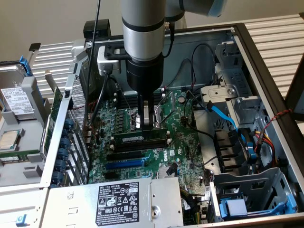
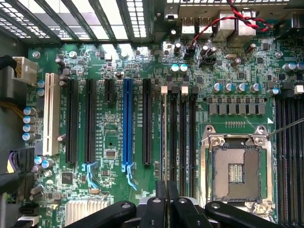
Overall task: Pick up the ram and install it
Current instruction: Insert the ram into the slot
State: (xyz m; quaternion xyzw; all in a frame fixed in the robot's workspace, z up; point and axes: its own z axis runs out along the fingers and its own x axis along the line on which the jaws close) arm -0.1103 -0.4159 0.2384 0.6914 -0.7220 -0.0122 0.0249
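you're looking at the arm [image 1: 144, 38] hanging straight down into the open case [image 1: 266, 71], its wrist vertical and the gripper [image 1: 147, 124] pointed at the motherboard [image 1: 185, 147]. in the exterior view the two metal fingers [image 1: 142, 116] sit close together, and their tips meet the top edge of the ram [image 1: 140, 137], the long green stick standing on edge across the board. the fingers look pinched on the stick's middle, one on each face, though the contact itself is partly hidden by the fingers.

the ram lies along the bank of black slots [image 1: 137, 147], just on the far side of them from the blue slot [image 1: 124, 164], which is nearer the power supply [image 1: 118, 202]. you can't tell from the exterior view whether the stick is fully seated.

in the wrist view the black finger bases [image 2: 166, 209] converge at the frame's edge, and a thin dark strip [image 2: 165, 137] runs out from between them in line with the memory slots [image 2: 183, 133], beside the open cpu socket [image 2: 236, 173]. the blue slot [image 2: 127, 123] is a few slots away from it. the strip is seen edge-on, so its green face does not show there.

a blue cable [image 1: 223, 116] curves over the drive bay at the exterior view's right, well clear of the gripper.
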